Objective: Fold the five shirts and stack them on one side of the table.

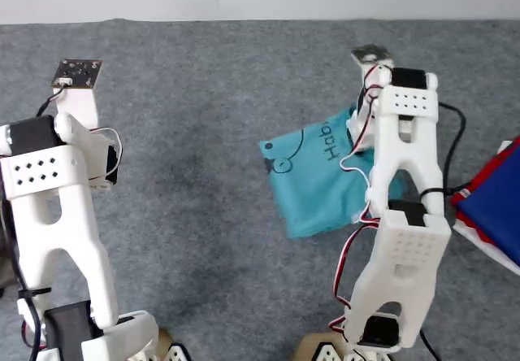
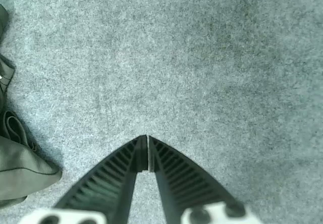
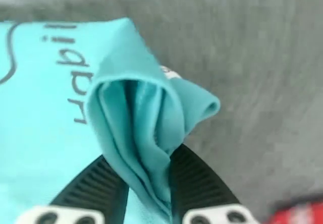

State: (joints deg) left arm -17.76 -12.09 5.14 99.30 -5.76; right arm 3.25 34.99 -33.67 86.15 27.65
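On the right side of the grey felt-covered tabletop [image 1: 187,133] lies the folded teal cotton shirt with dark print [image 1: 313,186], partly under the right arm. The right end effector [image 3: 144,156] is clamped on a bunched edge of this shirt; in the right wrist view several layers of the teal cloth stand up between the two black ribbed fingers [image 3: 199,181]. Near the shirt, at the right border of the tabletop, rests a flat blue cloth with red and white edges [image 1: 491,202], which I take for the pile of shirts already folded.

The left end effector [image 2: 148,144] is closed on nothing, its tips touching each other over bare tabletop. Beside it lies a crumpled dark olive cloth [image 2: 17,158], perhaps one more shirt that waits.

The step in hand, as I judge it, is to adjust the teal shirt where it lies. To do it well, the grip should hold all layers of the fold, not only the upper ones; otherwise the lower layers may hang and the fold may open. I would lift only a little, so the free part slides flat, and pull slowly away from the blue cloth. The edges should be lined up first, and the fingers opened only when the shirt lies flat.
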